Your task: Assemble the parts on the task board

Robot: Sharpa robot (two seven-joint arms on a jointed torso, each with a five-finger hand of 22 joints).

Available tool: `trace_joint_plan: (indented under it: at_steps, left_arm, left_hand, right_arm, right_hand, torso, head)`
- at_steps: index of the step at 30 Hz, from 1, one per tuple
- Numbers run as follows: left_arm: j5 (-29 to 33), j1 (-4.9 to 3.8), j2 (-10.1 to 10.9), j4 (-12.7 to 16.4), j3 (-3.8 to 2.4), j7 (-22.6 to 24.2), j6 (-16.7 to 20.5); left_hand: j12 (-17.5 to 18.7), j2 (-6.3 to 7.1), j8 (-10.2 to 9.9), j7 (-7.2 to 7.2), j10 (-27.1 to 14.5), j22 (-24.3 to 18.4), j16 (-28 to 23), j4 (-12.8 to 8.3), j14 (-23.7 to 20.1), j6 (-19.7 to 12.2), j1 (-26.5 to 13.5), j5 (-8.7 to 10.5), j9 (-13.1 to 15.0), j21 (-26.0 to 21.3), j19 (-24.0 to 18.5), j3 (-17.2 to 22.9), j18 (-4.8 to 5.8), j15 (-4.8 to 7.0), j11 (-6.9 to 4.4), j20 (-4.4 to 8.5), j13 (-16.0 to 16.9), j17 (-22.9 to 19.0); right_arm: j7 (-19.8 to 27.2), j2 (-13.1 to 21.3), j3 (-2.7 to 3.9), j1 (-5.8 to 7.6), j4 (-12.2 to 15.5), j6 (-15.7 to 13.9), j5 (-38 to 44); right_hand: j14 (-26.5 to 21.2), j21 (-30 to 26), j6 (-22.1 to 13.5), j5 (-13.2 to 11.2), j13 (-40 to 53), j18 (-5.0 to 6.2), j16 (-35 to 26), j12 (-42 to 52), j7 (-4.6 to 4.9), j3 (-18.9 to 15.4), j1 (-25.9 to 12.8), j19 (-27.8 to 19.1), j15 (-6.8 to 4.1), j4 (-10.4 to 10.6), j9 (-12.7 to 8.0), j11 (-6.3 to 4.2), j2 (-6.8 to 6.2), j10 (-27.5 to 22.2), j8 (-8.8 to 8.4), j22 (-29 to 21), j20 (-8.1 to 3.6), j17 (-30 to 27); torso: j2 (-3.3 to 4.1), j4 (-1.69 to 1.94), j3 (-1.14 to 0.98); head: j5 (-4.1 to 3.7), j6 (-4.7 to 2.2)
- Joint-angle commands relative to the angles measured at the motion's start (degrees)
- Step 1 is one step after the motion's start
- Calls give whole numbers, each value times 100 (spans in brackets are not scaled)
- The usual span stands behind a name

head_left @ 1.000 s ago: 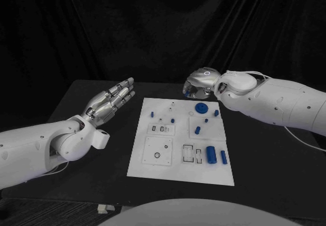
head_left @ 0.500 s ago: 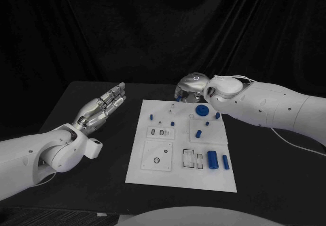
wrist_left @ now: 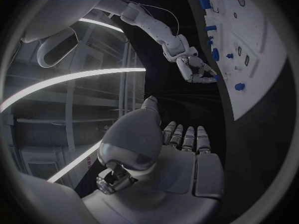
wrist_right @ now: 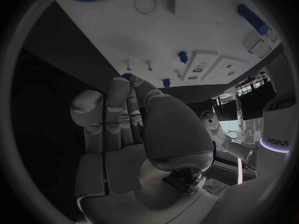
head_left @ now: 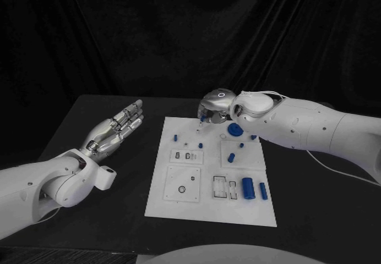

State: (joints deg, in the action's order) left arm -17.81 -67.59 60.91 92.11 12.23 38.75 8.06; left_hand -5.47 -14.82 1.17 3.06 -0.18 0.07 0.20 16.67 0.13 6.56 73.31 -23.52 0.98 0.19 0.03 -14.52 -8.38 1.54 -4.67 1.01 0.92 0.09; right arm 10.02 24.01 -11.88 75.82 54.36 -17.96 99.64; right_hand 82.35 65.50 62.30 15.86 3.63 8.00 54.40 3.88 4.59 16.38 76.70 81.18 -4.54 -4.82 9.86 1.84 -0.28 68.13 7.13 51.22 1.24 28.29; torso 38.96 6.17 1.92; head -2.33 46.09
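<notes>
Here the right silver hand (head_left: 214,108) is hovering over the far edge of the white task board (head_left: 183,206), pinching a small blue part (wrist_right: 126,76) between thumb and fingertip, seemingly for seating there. The left silver hand (head_left: 113,127) is waiting flat and empty beside the board, fingers extended.
</notes>
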Motion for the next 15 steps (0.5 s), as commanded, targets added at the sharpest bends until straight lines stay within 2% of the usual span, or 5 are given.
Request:
trace_joint_plan:
  at_steps: [1,6,15]
  left_arm:
    - [-46,-19,5,35,-6,911,-53]
    - [-46,-19,11,42,-6,871,-111]
    - [-46,-19,37,62,-6,814,-234]
  left_hand:
    - [25,-8,-8,-46,5,-7,-20,8,-13,39,62,-43,12,-19,-3,19,36,314,10,-30,-7,-9]
    - [31,-28,-1,-86,6,-7,-20,9,-13,80,74,-78,18,-19,-3,24,57,271,46,-52,-7,-9]
    - [19,-78,10,-175,10,-7,-20,11,-13,156,91,-186,27,-19,-3,38,91,194,143,-97,-5,-9]
  right_arm:
    - [-103,-35,2,-36,-54,105,5]
    - [-108,-71,2,-63,-99,127,5]
    - [-133,-144,2,-80,-200,136,5]
  right_hand:
    - [-9,39,-43,-25,1,-87,8,-30,-5,37,-24,-13,20,1,-3,18,-45,-38,-34,11,22,-8]
    - [-9,43,-51,-31,1,-89,14,-31,-2,48,-24,-14,22,8,-1,21,-56,-44,-40,20,23,2]
    - [-13,56,-67,-25,1,-92,9,-32,2,88,-4,-18,26,16,4,28,-73,-60,-56,46,27,-1]
  torso:
    - [0,3,11]
    - [-21,3,16]
    - [-15,10,10]
  head:
    - [9,19]
    - [29,77]
    - [56,83]
